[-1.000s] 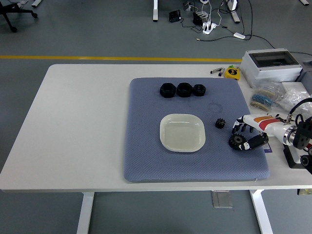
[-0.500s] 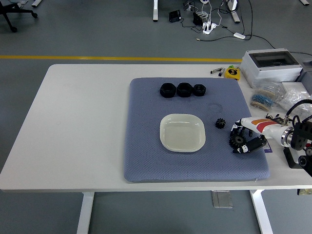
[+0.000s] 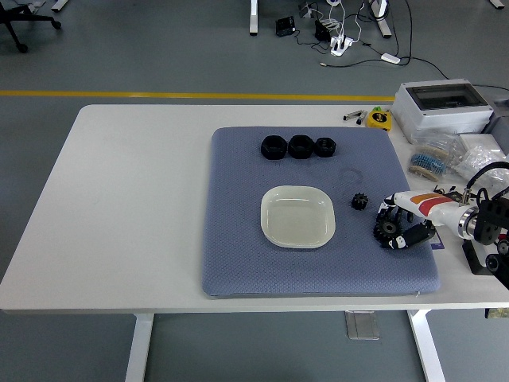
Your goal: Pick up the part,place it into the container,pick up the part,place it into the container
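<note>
A white worktop (image 3: 119,199) spans the middle of the frame, with a blue-grey mat (image 3: 238,263) laid over its right half. At mat centre an empty pale tray (image 3: 297,216), taken to be the container, is seen. Three black rings (image 3: 299,146) are lined up along the mat's upper edge. At the right edge of the frame the right hand (image 3: 404,226) is lowered over a large black gear (image 3: 386,230), its dark fingers (image 3: 419,236) curled around the part; whether the grip is firm cannot be told. A smaller gear (image 3: 359,201) lies just left of the hand, between it and the tray. Risk: with only a partial hold, the large gear may slip on lifting, or the small gear may be nudged by the fingers.
</note>
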Controlling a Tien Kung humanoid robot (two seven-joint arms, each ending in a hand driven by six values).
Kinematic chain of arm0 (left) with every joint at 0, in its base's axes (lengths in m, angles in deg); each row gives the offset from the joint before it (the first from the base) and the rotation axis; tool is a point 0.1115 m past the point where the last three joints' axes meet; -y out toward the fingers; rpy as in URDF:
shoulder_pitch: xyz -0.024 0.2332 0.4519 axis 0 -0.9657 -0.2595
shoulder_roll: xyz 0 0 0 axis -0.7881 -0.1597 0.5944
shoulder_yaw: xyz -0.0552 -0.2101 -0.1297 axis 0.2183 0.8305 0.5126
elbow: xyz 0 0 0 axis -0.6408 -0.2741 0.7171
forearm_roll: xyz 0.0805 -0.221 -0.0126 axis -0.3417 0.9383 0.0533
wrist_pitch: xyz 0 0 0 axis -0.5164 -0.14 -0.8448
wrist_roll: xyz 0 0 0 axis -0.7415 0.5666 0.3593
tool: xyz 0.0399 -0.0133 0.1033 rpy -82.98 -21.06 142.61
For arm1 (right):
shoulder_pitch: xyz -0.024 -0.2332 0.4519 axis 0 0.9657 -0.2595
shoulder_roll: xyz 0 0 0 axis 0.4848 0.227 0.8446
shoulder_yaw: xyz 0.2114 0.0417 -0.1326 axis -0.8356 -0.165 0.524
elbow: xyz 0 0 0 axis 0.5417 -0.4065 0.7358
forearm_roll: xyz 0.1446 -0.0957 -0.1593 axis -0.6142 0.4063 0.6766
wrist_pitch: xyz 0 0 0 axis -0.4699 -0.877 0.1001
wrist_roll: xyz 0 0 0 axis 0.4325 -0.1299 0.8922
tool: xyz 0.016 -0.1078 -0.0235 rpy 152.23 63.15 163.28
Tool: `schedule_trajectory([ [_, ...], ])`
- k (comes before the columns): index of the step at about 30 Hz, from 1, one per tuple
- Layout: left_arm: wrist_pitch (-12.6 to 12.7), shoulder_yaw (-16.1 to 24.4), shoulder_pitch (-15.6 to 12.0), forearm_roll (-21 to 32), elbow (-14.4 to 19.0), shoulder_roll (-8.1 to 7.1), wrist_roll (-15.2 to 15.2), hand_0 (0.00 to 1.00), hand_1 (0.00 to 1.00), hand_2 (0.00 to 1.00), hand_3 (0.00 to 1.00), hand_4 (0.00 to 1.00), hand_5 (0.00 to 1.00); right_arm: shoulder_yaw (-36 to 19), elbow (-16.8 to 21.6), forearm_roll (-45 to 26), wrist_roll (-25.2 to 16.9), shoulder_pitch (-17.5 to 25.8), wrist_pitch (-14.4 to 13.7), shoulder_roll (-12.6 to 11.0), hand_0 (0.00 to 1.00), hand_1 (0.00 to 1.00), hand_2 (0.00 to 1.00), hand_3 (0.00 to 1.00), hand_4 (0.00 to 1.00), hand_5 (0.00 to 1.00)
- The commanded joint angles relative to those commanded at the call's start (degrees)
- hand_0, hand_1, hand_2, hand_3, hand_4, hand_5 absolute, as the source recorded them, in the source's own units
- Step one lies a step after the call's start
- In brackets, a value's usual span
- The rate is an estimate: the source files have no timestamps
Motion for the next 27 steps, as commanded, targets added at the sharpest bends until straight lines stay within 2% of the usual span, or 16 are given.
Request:
schedule_trajectory([
  [2, -0.04, 0.04, 0.01, -0.11, 0.00, 0.00, 0.04, 0.726, 0.729, 0.765, 0.678, 0.712, 0.675, 0.00, -0.15, 0.08, 0.11, 0.02, -0.11, 0.00, 0.366, 0.461, 0.530, 0.532, 0.768, 0.273],
  [3, -0.05, 0.06, 0.02, -0.17, 0.01, -0.01, 0.06, 0.726, 0.729, 0.765, 0.678, 0.712, 0.675, -0.04, -0.20, 0.01, 0.16, 0.06, -0.10, 0.00, 0.349, 0.437, 0.505, 0.509, 0.734, 0.273],
  [8, -0.06, 0.06, 0.00, -0.21, 0.03, -0.02, 0.08, 0.726, 0.729, 0.765, 0.678, 0.712, 0.675, -0.17, -0.05, -0.53, 0.24, 0.17, 0.17, -0.06, 0.349, 0.437, 0.505, 0.509, 0.734, 0.273],
  [9, -0.06, 0.09, -0.02, -0.25, 0.03, -0.02, 0.09, 0.726, 0.729, 0.765, 0.679, 0.712, 0.675, -0.21, 0.09, -0.66, 0.25, 0.19, 0.15, -0.07, 0.277, 0.417, 0.485, 0.499, 0.723, 0.288],
  [11, -0.04, 0.11, -0.05, -0.24, 0.03, -0.02, 0.10, 0.726, 0.729, 0.765, 0.679, 0.712, 0.675, -0.23, 0.32, -0.83, 0.26, 0.19, 0.13, -0.09, 0.277, 0.417, 0.485, 0.499, 0.723, 0.288],
  [14, -0.08, 0.20, -0.14, -0.43, 0.04, -0.06, 0.14, 0.726, 0.729, 0.765, 0.679, 0.712, 0.675, -0.25, 1.17, -1.25, 0.31, 0.24, 0.06, -0.18, 0.277, 0.417, 0.485, 0.499, 0.723, 0.288],
  [15, -0.08, 0.22, -0.16, -0.46, 0.04, -0.06, 0.15, 0.727, 0.729, 0.765, 0.677, 0.711, 0.676, -0.29, 1.43, -1.37, 0.33, 0.27, 0.08, -0.22, 0.221, 0.401, 0.473, 0.497, 0.718, 0.303],
  [27, -0.11, 0.43, -0.44, -0.72, 0.03, -0.16, 0.23, 0.726, 0.729, 0.765, 0.676, 0.710, 0.673, -1.77, 7.10, -0.88, 0.96, 0.37, 1.17, -0.74, 0.221, 0.398, 0.478, 0.502, 0.704, 0.289],
])
